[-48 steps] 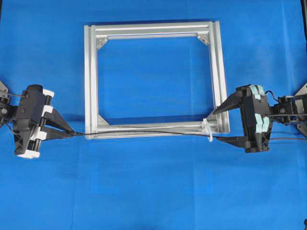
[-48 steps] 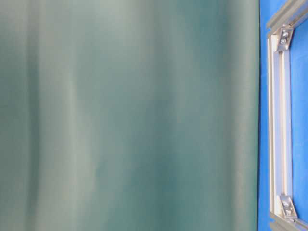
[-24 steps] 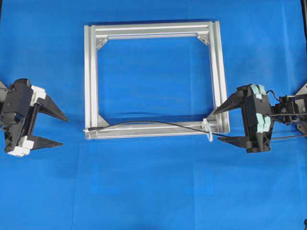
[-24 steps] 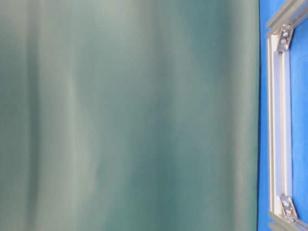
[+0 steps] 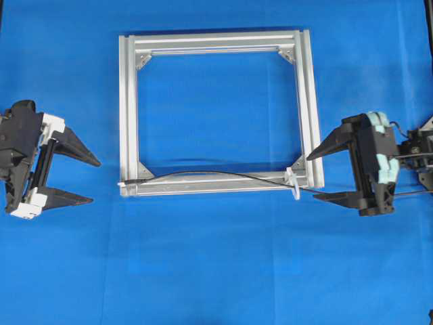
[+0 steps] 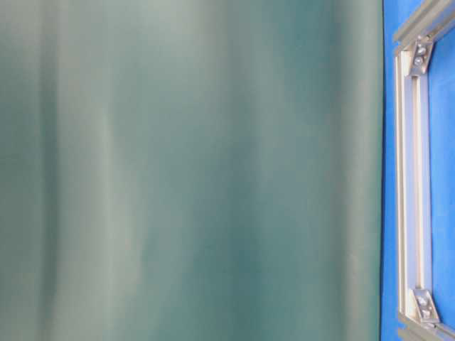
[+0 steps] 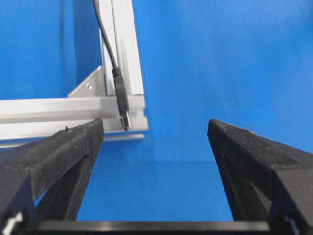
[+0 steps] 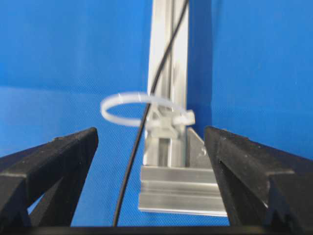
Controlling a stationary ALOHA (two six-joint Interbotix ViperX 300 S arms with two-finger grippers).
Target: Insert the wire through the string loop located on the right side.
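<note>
wire (image 5: 223, 176): thin black, plug-tipped | string loop (image 8: 139, 108): whitish, translucent

Square aluminium frame (image 5: 128, 115) with silver corner brackets (image 5: 143, 61), flat on a blue cloth (image 5: 216, 271)

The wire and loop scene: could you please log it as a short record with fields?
wire: lies along the near bar of the frame, held by neither arm
plug tip: rests on the frame's left corner
string loop: at the frame's right corner, wire passing through it
left gripper: jaws open, empty
right gripper: jaws open, empty
</note>
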